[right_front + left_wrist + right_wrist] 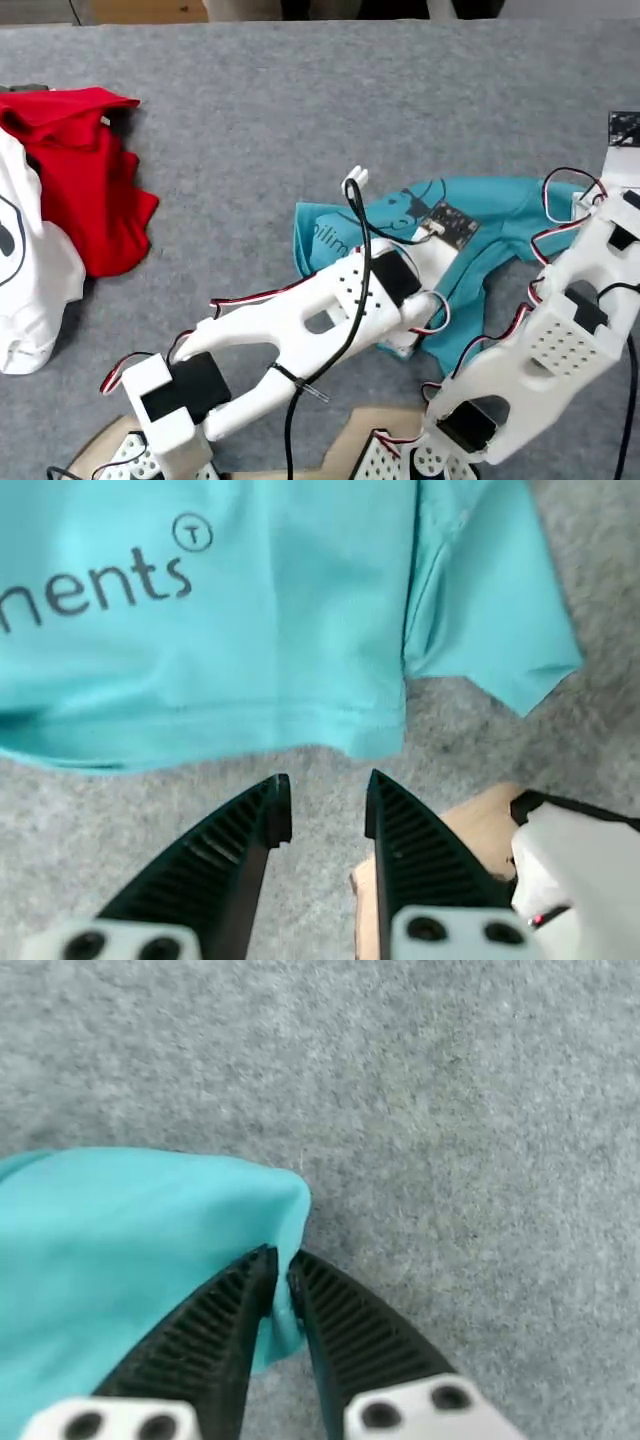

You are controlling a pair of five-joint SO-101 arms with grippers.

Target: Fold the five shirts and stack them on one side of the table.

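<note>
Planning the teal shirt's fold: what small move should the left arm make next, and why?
Probably ease the left gripper forward onto the teal shirt hem and close: its jaws stand open just short, while the right gripper pinches an edge.

Bright, even light; soft shadow under the teal shirt point(250, 630).

Grey felt table cover point(250, 150); tan board point(345, 428) at near edge; wood-toned strip point(150, 10) beyond far edge.
</note>
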